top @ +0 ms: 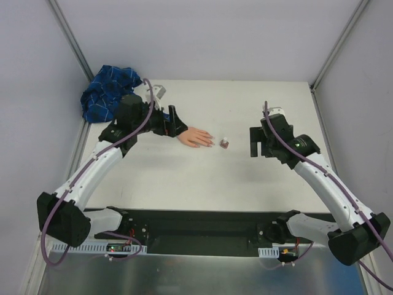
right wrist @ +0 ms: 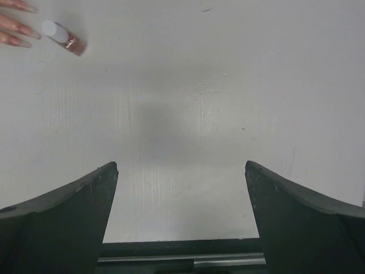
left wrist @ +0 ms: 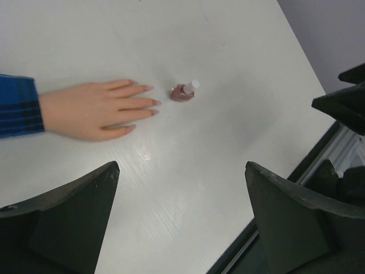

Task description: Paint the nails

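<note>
A pale peach fake hand (top: 196, 136) with a blue plaid sleeve (left wrist: 17, 105) lies flat on the white table. Its nails (left wrist: 153, 103) are pinkish-mauve fingertips pointing right; some show in the right wrist view (right wrist: 25, 31). A small polish bottle (top: 225, 143) with a pale cap stands just right of the fingertips and shows in both wrist views (left wrist: 183, 92) (right wrist: 65, 39). My left gripper (top: 174, 121) is open and empty over the wrist end of the hand. My right gripper (top: 255, 142) is open and empty, right of the bottle.
A crumpled blue plaid cloth (top: 107, 89) lies at the table's back left corner. Grey walls with metal posts (top: 72, 43) close in the table. The table's front edge (top: 202, 212) meets a dark rail.
</note>
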Tool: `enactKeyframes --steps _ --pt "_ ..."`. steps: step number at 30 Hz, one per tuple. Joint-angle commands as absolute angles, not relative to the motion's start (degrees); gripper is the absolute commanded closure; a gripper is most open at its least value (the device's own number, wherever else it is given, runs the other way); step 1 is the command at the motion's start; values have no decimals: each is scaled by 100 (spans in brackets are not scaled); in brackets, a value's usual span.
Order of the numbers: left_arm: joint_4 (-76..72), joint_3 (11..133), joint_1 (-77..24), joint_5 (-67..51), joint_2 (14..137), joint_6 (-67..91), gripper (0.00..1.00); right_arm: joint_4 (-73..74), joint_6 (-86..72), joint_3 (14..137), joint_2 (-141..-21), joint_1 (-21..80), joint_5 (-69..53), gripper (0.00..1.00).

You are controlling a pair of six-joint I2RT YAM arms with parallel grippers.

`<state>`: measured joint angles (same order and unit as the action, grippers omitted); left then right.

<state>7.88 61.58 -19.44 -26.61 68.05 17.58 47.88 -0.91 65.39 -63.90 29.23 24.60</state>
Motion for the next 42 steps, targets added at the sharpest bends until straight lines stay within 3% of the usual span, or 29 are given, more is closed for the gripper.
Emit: enactKeyframes --steps 1,10,15,20,24,28,32,37,42 --pt "712 6293 -2232 -3172 7223 2056 12 3790 236 6311 -6634 2830 872 4" --pt "738 6135 -2232 -3243 7233 1995 12 3077 255 7259 -8603 2830 71 4" --pt "817 6179 -2364 -3086 7452 1934 17 2892 -235 7427 -8956 2716 -167 2" --pt "905 6407 -3013 -2032 7822 1907 18 2900 -658 6830 -8377 2207 219 2" --pt "940 6784 -3655 -295 8374 1916 18 3032 -887 6162 -7631 1618 97 3" --pt "1002 7722 -4226 384 9227 1794 22 3330 -818 5617 -6813 1065 53 4" --pt "1370 8787 -4464 756 10316 1538 39 3787 -511 5520 -6040 949 246 4" --pt "2003 10219 -4623 975 11574 1355 35 4280 -194 5537 -5116 783 439 4" --pt "2127 10468 -4728 1160 12023 1318 37 4517 -35 5581 -4650 703 519 4"
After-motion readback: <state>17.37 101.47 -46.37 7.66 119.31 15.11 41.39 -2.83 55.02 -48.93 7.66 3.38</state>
